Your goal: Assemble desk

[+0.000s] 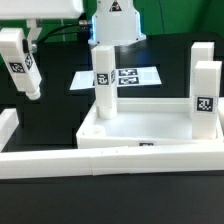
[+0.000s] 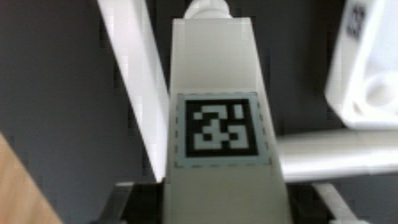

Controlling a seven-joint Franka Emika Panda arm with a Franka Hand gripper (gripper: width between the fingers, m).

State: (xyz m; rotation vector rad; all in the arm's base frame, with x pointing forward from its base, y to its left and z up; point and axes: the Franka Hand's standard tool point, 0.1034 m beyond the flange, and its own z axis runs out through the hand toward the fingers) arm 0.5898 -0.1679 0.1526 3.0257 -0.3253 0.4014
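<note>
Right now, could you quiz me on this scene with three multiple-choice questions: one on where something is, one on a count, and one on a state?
1. Where is the leg that has not been fitted?
A. lying inside the desk top
B. up in the air at the exterior view's left
C. on the marker board

2. How many legs stand upright on the desk top?
A. none
B. three
C. four

3. What is the gripper doing?
A. hanging open and empty
B. pressing on the desk top
C. closed on a leg

Answers:
1 B: the loose leg is above the table, left of the desk top and clear of the marker board.
2 B: one standing leg is at a far corner and two more standing legs are at the right.
3 C: the wrist view shows the gripper clamped on the tagged leg.
</note>
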